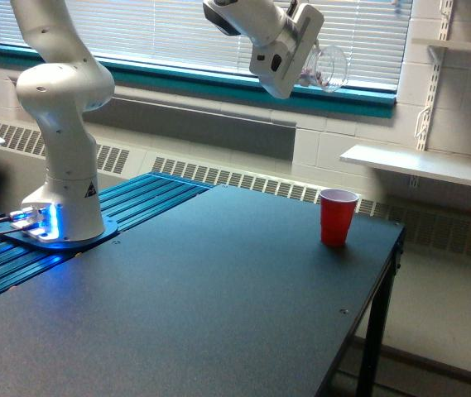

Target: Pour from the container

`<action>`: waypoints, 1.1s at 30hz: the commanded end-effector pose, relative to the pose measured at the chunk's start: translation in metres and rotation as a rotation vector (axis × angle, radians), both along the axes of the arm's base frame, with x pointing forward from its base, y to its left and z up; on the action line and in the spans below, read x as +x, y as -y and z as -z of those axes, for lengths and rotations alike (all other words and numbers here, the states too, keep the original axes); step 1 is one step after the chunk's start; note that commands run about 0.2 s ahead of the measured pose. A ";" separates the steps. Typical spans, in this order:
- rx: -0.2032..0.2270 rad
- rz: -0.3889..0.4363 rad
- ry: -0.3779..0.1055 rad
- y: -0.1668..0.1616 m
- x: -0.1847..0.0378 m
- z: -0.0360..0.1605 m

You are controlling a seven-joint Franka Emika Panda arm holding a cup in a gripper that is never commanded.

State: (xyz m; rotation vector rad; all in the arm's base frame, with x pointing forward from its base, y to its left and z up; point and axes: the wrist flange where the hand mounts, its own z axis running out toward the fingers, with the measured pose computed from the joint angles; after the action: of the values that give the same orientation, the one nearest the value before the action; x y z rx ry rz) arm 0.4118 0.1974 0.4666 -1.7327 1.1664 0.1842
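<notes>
On the exterior view's left I see the white base of the arm (pixel 60 174), standing on a round foot with blue light shining at it, on a blue ribbed surface (pixel 127 211). This surface lies next to the dark table (pixel 202 306), which fills the lower middle of the view.

From the base, the arm goes up out of the picture and comes back in at the top centre. There the gripper (pixel 305 62) hangs high above the table, in front of the window blinds (pixel 177 33). Its white body is tilted, pointing toward the exterior view's right. The fingers are hidden behind the body and the glass, so I cannot see how far apart they are, but they are clamped on the container (pixel 326 68), because it stays in the air at the end of the gripper.

The container is clear and lies almost on its side, with its mouth toward the exterior view's right. Something small and pinkish shows inside it, near the gripper side.

Lower and a little more to the right, the red cup (pixel 338 217) stands upright on the table near the far right edge. It is well below the container and apart from it. On the wall at the right there are white shelves (pixel 421 165).
</notes>
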 end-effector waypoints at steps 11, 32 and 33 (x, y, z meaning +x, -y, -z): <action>0.097 -0.061 -0.097 -0.014 0.011 0.036; 0.102 -0.075 -0.183 -0.027 0.048 0.087; 0.088 -0.085 -0.196 -0.032 0.047 0.094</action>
State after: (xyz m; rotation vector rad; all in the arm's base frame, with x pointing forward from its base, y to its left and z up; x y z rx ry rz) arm 0.4599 0.2134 0.3861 -1.6688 1.2279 0.4486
